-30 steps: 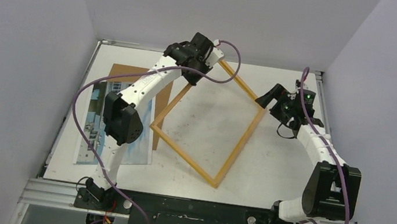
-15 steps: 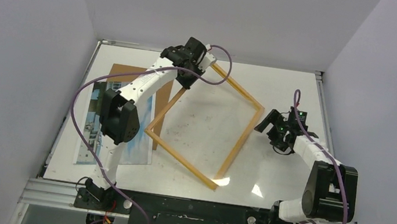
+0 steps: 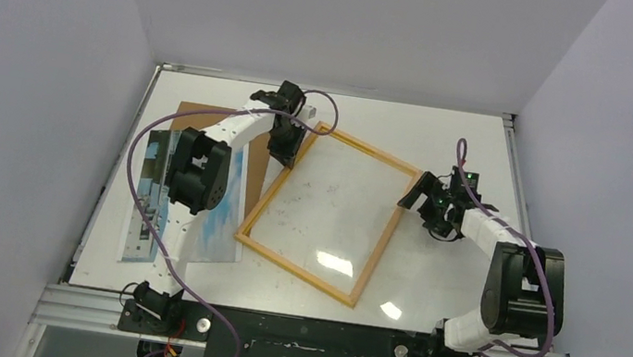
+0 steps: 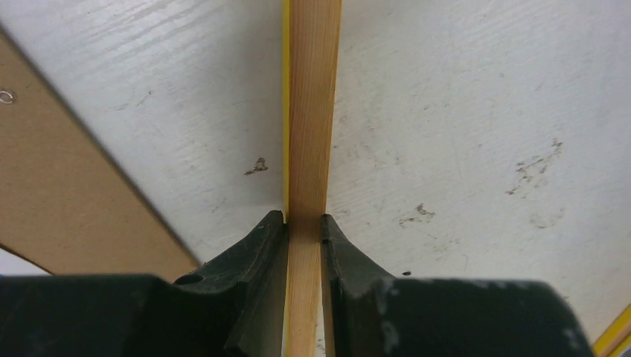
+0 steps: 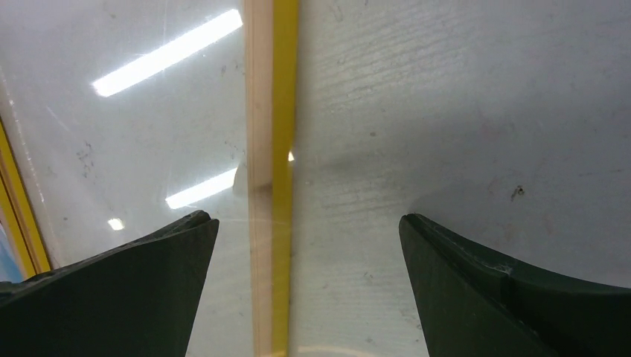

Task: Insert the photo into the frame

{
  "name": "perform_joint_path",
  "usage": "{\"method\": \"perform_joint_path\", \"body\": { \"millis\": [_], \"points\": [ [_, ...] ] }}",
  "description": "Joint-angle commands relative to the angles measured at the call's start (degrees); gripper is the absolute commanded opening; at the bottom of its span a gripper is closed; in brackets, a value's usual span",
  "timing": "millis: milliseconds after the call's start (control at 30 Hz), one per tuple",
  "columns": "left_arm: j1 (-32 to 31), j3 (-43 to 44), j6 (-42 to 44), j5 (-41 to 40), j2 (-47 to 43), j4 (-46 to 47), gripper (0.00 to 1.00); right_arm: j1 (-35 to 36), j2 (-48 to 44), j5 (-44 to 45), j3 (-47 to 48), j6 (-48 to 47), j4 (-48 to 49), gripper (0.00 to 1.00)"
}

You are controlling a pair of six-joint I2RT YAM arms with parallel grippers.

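Observation:
The frame [image 3: 295, 271] lies flat in the middle of the table with its pale wood back up and its glass pane reflecting the ceiling lights. My left gripper [image 3: 287, 148] is shut on the frame's left rail [image 4: 309, 111] near the far corner, one finger on each side of it [image 4: 303, 219]. My right gripper [image 3: 410, 195] stands open low over the right rail [image 5: 271, 149], which runs between its fingers [image 5: 305, 222] untouched. The photo [image 3: 141, 201] lies picture side up at the table's left, partly hidden by my left arm.
A brown fibreboard backing panel [image 3: 209, 121] lies at the far left, partly under the photo and next to the frame's left rail [image 4: 67, 193]. White walls close in the table [image 3: 448, 281] on three sides. The arm bases stand at the near edge.
My left gripper has brought the frame down from a raised, tilted hold to lie flat on the table. The right gripper drew back from the frame's corner, then returned low over the right rail.

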Motion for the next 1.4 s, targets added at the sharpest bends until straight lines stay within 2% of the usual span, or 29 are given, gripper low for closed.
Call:
{"method": "perform_joint_path", "body": {
  "millis": [0, 200, 400, 533, 633, 767, 967, 1167, 1367],
  "points": [
    [-0.9, -0.6, -8.3, 9.2, -0.4, 7.7, 0.0, 0.6, 2.2, 0.5, 2.4, -0.7, 1.6, 1.0],
    [0.2, -3.2, -13.2, 15.9, -0.1, 11.4, 0.01, 1.0, 3.9, 0.4, 3.7, -0.7, 1.9, 1.0],
    [3.1, -3.9, -11.2, 16.9, -4.8, 9.8, 0.31, 2.9, 4.2, 1.0, 6.3, -0.6, 0.7, 1.0],
    [5.4, -3.9, -7.0, 14.7, -10.7, 7.9, 0.42, 3.1, 4.3, 1.1, 6.6, -1.0, 0.2, 1.0],
    [4.0, -6.5, -4.5, 15.8, -15.7, 9.4, 0.52, 3.1, 4.5, 1.1, 6.1, -1.0, 0.4, 1.0],
    [-1.1, -7.6, -3.3, 18.9, -16.5, 10.7, 0.53, 3.1, 4.7, 1.0, 5.6, -0.5, 1.1, 1.0],
    [-7.6, -6.3, -5.6, 25.5, -9.0, 11.7, 0.54, 3.0, 4.4, 1.0, 5.4, -0.5, 1.1, 1.0],
    [-8.9, -2.7, -9.0, 30.2, -2.0, 12.5, 0.56, 3.0, 4.2, 0.1, 5.2, -0.1, 1.6, 1.0],
    [-9.2, -2.8, -13.0, 36.9, -0.1, 17.0, 0.55, 2.8, 3.8, -0.8, 5.0, -0.1, 1.7, 1.0]
  ]
}}
